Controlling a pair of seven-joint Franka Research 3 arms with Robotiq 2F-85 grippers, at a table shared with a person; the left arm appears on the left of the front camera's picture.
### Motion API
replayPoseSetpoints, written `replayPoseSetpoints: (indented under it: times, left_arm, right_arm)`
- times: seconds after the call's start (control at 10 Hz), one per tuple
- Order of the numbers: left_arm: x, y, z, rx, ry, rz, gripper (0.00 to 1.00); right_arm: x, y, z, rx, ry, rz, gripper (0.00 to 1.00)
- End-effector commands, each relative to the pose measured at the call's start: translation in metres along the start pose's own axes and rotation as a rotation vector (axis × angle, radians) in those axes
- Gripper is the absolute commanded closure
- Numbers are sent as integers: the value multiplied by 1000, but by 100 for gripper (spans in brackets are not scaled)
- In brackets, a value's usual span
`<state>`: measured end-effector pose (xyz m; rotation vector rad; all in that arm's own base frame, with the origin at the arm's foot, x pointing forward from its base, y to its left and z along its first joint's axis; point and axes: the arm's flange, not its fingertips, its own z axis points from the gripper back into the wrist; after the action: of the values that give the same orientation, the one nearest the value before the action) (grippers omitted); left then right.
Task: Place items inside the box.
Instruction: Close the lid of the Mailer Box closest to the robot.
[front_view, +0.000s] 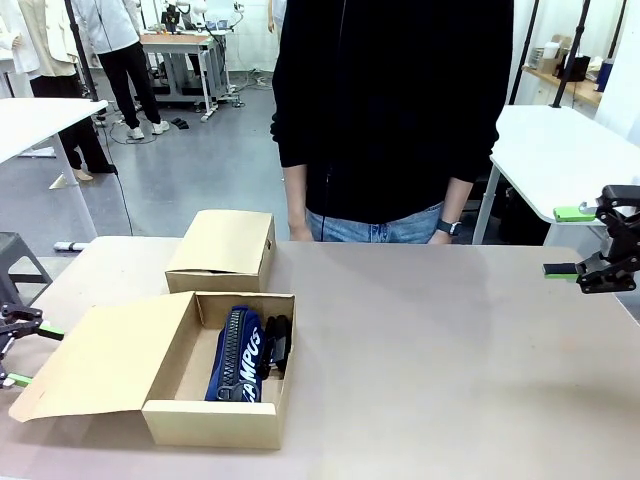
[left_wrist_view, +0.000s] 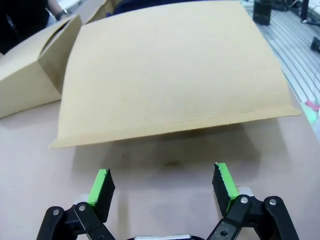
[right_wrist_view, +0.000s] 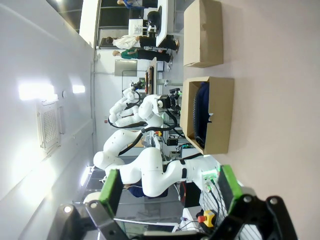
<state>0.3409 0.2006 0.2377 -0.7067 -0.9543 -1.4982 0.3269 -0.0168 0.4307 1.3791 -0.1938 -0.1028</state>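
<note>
We hold both grippers wide open and empty: the left gripper (left_wrist_view: 162, 186) low beside the flap (left_wrist_view: 170, 75) of the open box (front_view: 205, 415), the right gripper (front_view: 578, 242) well off at the table's edge. The pouch (front_view: 238, 354) already lies inside with a dark item (front_view: 278, 340) touching it, so packing looks done. The closed box (front_view: 222, 250) sits just behind.

Straight ahead of the left pincer (left_wrist_view: 162, 187), the open box's (front_view: 215, 415) flap (left_wrist_view: 170, 75) hangs low over the bench (front_view: 450, 350), leaving bare surface just before its edge. A closed box (front_view: 222, 250) stands beyond that one. Between the right pincer (front_view: 585, 245) and both boxes the bench lies open, with a person (front_view: 390, 110) at its far edge.
</note>
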Motion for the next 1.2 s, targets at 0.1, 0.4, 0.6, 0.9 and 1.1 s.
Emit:
replayPoseSetpoints:
  times: [0.1,0.4,0.6,0.9,1.1]
  left_arm:
    - [-10,7,-22,-73,-9,13,0]
    - [-5,11,-41,-114,-68,18,0]
    - [9,14,-42,-74,-148,-14,0]
    - [51,9,-34,-21,-265,-72,0]
    - [116,5,-36,-23,-345,-69,0]
  right_arm:
    - [0,3,-1,13,-4,3,0]
    - [0,3,-1,13,-4,3,0]
    - [0,3,-1,13,-4,3,0]
    - [0,3,-1,13,-4,3,0]
    - [0,3,-1,13,-4,3,0]
